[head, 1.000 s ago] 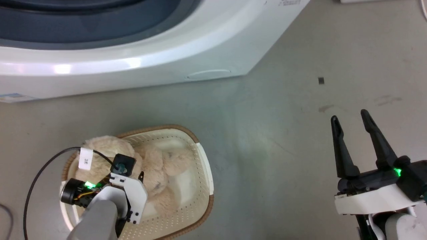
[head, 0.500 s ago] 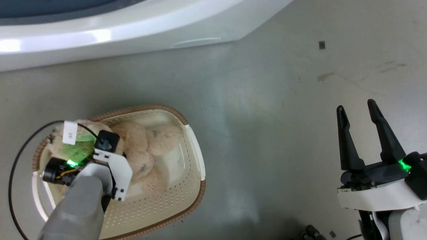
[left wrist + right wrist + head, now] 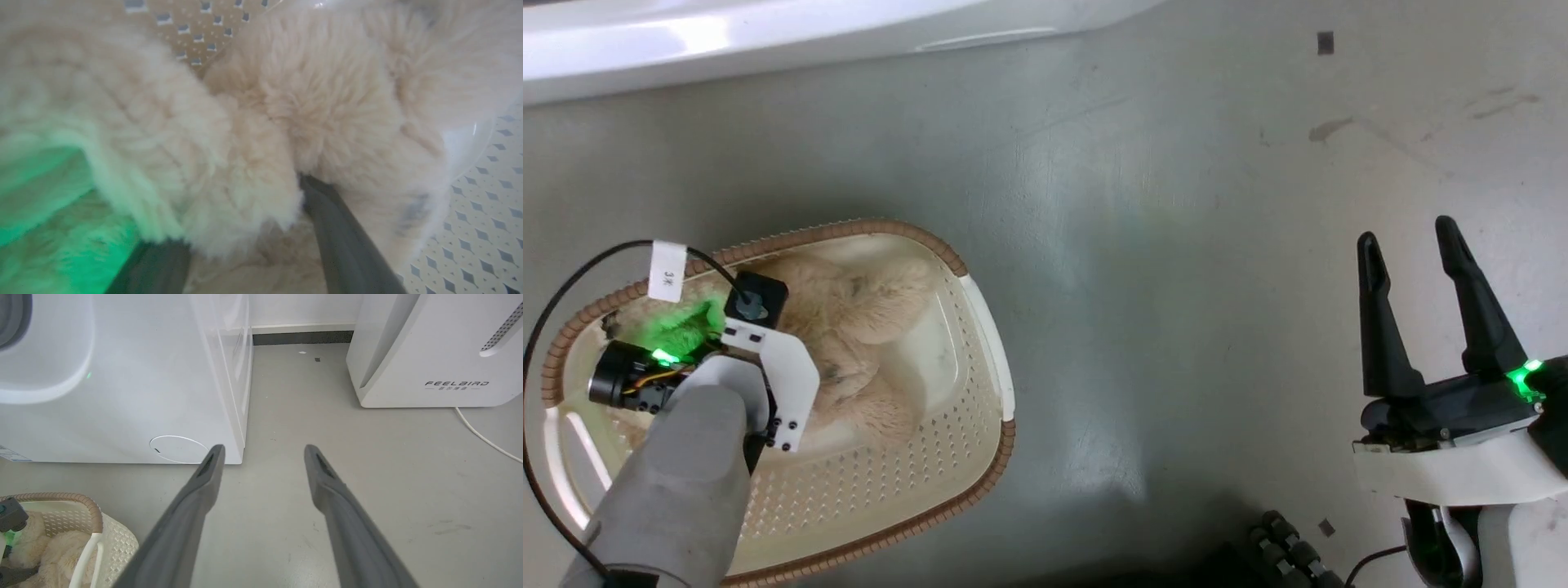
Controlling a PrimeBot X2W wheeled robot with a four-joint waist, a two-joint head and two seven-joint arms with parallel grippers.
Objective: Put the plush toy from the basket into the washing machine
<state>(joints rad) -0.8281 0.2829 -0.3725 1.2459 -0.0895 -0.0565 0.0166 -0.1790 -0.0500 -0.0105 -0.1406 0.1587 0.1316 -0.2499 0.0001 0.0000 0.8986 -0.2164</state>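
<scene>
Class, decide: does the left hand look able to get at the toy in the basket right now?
Probably yes: the left hand is inside the basket, its open fingers straddling the toy's fur, nothing in the way.

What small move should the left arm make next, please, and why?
Probably close the left gripper: its fingers stand apart, sunk into the plush toy with fur bulging between them, and the toy lies in the basket, not yet lifted.
</scene>
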